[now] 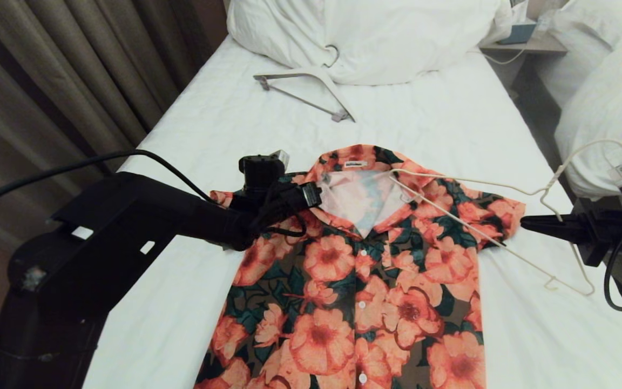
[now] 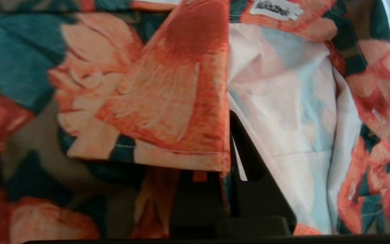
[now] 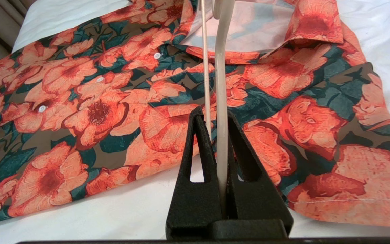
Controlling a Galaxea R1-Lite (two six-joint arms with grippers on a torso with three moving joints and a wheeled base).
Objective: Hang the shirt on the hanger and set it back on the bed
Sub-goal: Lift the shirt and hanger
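Slippage is the main risk judged here: the short-sleeved shirt with orange-pink flowers and dark green leaves (image 1: 365, 281), spread across the lower centre on the white-sheeted bed (image 1: 224, 124), could be dragged into a bunch if its collar is pulled sideways. At centre left, the left pincer (image 1: 311, 195) is clamped on that collar edge. At the right edge, the right pincer (image 1: 529, 223) is closed on the thin cream-white wire hanger (image 1: 484, 186), whose tip could miss the neck opening.

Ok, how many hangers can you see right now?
2. The thin cream hanger is clamped in the right gripper, one end reaching into the shirt collar. A thicker grey-white hanger lies by the pillow. None seem hidden.
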